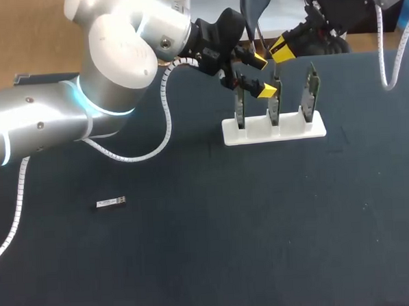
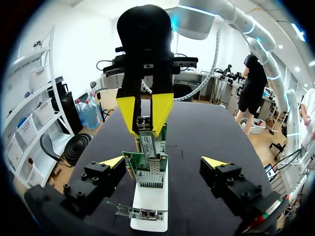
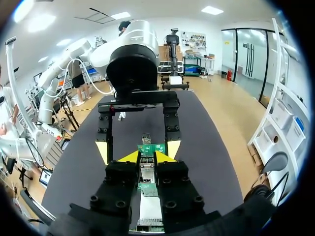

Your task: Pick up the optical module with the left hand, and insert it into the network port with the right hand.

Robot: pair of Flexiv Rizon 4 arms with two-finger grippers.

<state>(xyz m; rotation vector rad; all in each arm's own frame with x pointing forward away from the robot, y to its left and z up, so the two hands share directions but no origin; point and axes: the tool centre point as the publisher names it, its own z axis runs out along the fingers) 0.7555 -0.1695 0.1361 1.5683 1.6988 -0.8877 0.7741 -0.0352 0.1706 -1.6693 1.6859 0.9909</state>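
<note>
On the table, overhead only: loose optical module; left hand spread, right hand pinching another module.

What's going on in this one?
The right gripper is shut on an optical module, holding it at the middle network card, which stands in the white stand. The left gripper is open, close by the cards. A second module lies apart on the table.

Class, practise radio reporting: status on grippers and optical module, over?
Left gripper open, empty. Right gripper shut on optical module, at network card. Second module loose on table. Nothing in the way.
</note>
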